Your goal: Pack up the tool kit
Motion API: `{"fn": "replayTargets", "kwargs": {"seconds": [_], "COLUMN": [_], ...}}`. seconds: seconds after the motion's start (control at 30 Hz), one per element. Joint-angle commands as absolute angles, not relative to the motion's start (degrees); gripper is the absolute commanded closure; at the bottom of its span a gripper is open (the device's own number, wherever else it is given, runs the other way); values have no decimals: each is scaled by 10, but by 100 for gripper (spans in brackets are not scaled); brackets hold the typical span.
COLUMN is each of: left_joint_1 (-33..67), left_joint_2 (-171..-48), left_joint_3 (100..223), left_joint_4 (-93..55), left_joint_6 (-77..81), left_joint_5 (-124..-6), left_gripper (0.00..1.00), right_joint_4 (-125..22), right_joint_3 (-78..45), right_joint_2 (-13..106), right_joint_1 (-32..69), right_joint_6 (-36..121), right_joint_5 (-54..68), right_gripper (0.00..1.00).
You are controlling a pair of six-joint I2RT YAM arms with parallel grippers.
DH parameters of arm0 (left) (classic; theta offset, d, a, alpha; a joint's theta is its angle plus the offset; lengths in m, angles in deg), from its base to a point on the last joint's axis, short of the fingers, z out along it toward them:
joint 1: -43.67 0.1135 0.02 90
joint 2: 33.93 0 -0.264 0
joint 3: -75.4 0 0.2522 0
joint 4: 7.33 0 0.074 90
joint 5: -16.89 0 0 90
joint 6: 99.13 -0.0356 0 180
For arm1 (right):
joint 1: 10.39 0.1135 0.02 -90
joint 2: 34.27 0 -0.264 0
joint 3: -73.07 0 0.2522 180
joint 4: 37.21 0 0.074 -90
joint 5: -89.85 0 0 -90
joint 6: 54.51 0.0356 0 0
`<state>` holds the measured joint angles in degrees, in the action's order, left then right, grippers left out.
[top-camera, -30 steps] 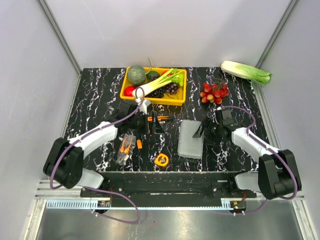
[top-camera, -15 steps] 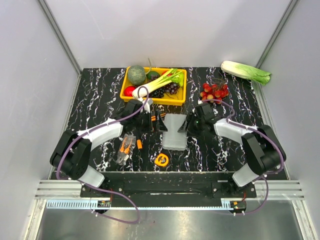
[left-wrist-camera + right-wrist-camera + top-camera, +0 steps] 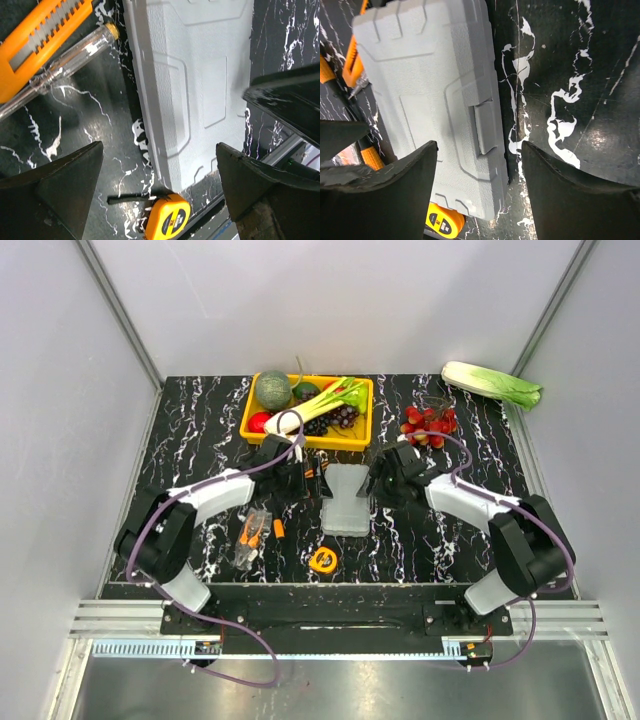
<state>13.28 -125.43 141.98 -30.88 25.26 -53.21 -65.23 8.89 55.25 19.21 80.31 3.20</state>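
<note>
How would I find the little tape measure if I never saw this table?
Look at the black marbled table and find the flat grey case in its middle. Just off the case's near left corner, by the table's front edge, lies the tape measure: small, round-cornered, the only yellow tool.

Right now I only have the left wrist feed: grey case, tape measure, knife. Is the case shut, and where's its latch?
Observer: The lid is down on the case. The right wrist view shows its latch midway along the right-hand long edge.
Operator: Right gripper?
Observer: The right gripper hangs open above that latch edge and touches nothing I can see.
Operator: Any tools outside my frame?
Observer: From the top camera, orange-handled pliers lie on the table, left of the case.
</note>
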Motion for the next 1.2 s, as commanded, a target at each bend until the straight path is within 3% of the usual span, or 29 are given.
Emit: {"fn": "replayTargets", "kwargs": {"seconds": [0.0,0.23,0.53,0.8,1.17], "left_joint_1": [130,130,130,130,130], "left_joint_2": [-1291,-1342,-1362,-1366,-1375], "left_joint_3": [1463,1478,1487,1481,1484], "left_joint_4": [-304,-289,-286,-285,-273], "left_joint_6": [257,276,287,286,275], "left_joint_5": [-534,-521,-523,-520,-488], "left_gripper": [1,3,18,24,19], "right_joint_4": [-675,-674,-675,-674,-623], "right_joint_3": [76,75,56,44,82], "right_joint_2": [509,525,556,578,571], "right_joint_1": [192,192,192,192,191], "right_joint_6": [794,783,763,745,662], "right_joint_5": [-23,-31,-44,-43,36], "right_gripper": [28,47,64,67,61]}}
